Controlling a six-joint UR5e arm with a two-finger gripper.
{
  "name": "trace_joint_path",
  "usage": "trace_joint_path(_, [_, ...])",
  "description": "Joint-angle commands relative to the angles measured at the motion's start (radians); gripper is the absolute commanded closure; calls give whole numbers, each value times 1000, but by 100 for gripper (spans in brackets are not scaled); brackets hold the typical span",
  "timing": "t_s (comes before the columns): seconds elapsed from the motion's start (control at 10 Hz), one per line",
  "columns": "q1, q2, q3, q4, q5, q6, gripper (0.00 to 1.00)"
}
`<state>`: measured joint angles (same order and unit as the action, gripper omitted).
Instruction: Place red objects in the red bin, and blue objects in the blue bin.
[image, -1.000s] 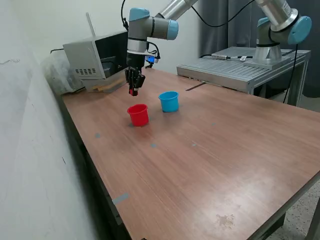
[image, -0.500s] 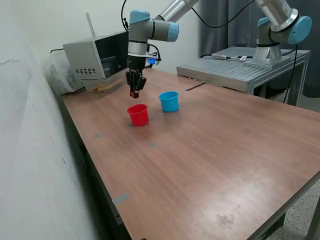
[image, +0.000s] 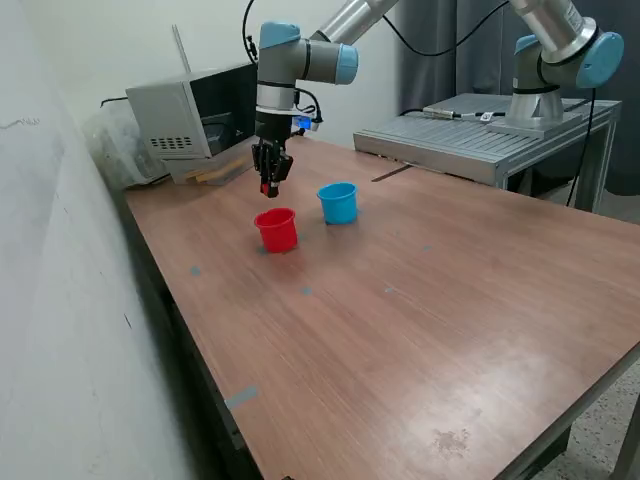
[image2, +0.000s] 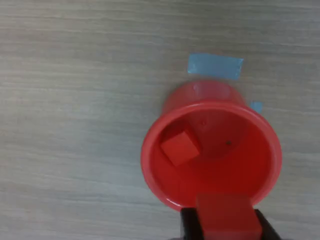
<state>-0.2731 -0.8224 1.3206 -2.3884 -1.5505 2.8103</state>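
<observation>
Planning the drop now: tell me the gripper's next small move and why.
Probably nudge over the red cup's middle, then open. The gripper holds a red cube above the cup, but the wrist view shows it over the rim, not the centre. One red cube already lies inside.
</observation>
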Motion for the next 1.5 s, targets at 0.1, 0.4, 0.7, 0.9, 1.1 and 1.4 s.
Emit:
trace_joint_path(0.1, [-1, 0, 0, 0, 0, 0, 100])
trace_joint_path(0.4, [-1, 0, 0, 0, 0, 0, 0])
trace_joint_path(0.7, [-1, 0, 0, 0, 0, 0, 0])
trace_joint_path(0.9, [-1, 0, 0, 0, 0, 0, 0])
trace_joint_path(1.1, [-1, 0, 2, 0, 0, 0, 0])
trace_joint_path(1.4, [5, -111, 88, 15, -8, -2, 0])
